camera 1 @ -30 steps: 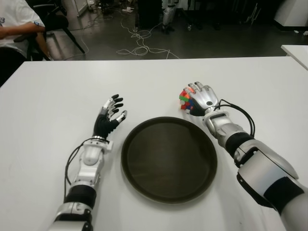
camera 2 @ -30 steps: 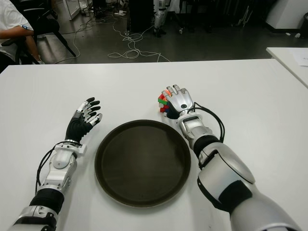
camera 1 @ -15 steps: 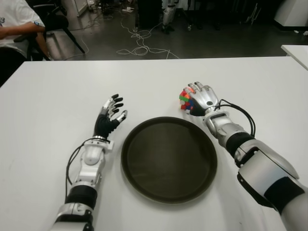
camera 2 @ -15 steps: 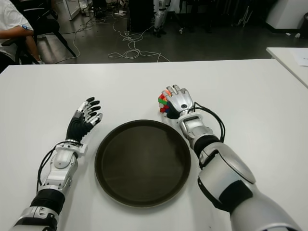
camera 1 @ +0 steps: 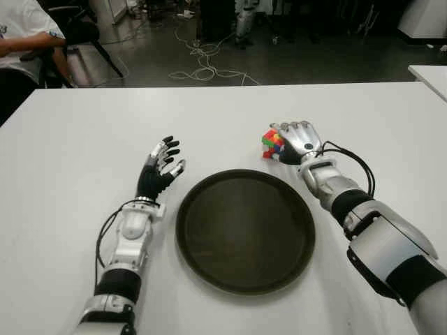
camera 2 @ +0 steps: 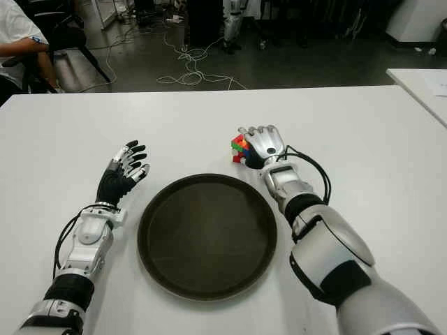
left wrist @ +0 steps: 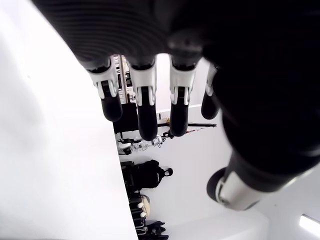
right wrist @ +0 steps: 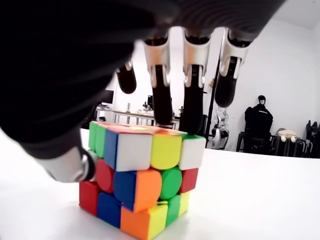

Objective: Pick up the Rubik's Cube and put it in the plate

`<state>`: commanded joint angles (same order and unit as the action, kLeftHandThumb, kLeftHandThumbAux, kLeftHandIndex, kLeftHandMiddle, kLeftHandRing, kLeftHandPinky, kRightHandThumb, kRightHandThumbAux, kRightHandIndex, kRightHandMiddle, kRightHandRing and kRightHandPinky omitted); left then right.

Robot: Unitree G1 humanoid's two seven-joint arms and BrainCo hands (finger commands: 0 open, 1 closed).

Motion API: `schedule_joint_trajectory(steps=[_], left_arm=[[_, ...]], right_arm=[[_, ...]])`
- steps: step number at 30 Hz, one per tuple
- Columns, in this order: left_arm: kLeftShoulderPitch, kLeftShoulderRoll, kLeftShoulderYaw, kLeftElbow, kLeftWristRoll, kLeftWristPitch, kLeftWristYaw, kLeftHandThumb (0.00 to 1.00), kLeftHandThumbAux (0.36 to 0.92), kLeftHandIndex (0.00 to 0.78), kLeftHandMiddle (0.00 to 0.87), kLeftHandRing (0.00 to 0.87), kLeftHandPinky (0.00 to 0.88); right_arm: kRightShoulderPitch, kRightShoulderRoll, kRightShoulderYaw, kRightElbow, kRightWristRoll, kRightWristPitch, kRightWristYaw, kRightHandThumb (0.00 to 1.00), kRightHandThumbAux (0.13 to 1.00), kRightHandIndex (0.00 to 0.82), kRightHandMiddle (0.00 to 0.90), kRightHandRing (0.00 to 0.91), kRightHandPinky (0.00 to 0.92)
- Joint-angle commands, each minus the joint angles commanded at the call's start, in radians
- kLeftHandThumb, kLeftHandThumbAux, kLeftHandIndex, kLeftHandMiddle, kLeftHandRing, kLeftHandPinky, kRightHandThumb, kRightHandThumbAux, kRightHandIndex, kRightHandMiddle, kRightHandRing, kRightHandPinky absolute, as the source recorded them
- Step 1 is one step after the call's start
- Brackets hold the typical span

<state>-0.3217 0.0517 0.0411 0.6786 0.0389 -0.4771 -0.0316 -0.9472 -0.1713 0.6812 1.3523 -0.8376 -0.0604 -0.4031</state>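
The Rubik's Cube point(camera 1: 272, 142) stands on the white table point(camera 1: 84, 132), just beyond the far right rim of the round dark plate point(camera 1: 184, 230). My right hand point(camera 1: 285, 137) is on the cube from the right. In the right wrist view its fingers point(right wrist: 192, 95) reach down onto the top of the cube point(right wrist: 140, 175) and the thumb point(right wrist: 70, 167) presses its lower side. The cube's base is flat on the table. My left hand point(camera 1: 161, 162) is held up to the left of the plate, fingers spread, holding nothing. The plate has nothing in it.
A person sits on a chair point(camera 1: 21, 42) past the table's far left corner. Cables point(camera 1: 202, 66) lie on the floor beyond the far edge. The corner of another white table point(camera 1: 429, 73) shows at the right.
My right hand has turned more palm-down and shifted slightly right and away. The cube, tilted before, now stands square on the table. The left hand has barely moved.
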Motion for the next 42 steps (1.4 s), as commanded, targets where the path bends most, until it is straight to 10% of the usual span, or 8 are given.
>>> schedule_joint_trajectory(steps=[12,42], left_arm=[[0.006,0.000,-0.004,-0.011,0.002,0.016,0.003,0.052,0.734,0.122,0.183,0.156,0.107],[0.014,-0.002,-0.008,-0.035,0.003,0.026,0.003,0.048,0.745,0.111,0.173,0.147,0.101]], right_arm=[[-0.035,-0.005,0.036,0.005,-0.023,0.042,0.251,0.685,0.716,0.422,0.559,0.533,0.532],[-0.044,-0.022,0.039,-0.001,-0.013,0.030,0.302,0.675,0.721,0.414,0.539,0.542,0.517]])
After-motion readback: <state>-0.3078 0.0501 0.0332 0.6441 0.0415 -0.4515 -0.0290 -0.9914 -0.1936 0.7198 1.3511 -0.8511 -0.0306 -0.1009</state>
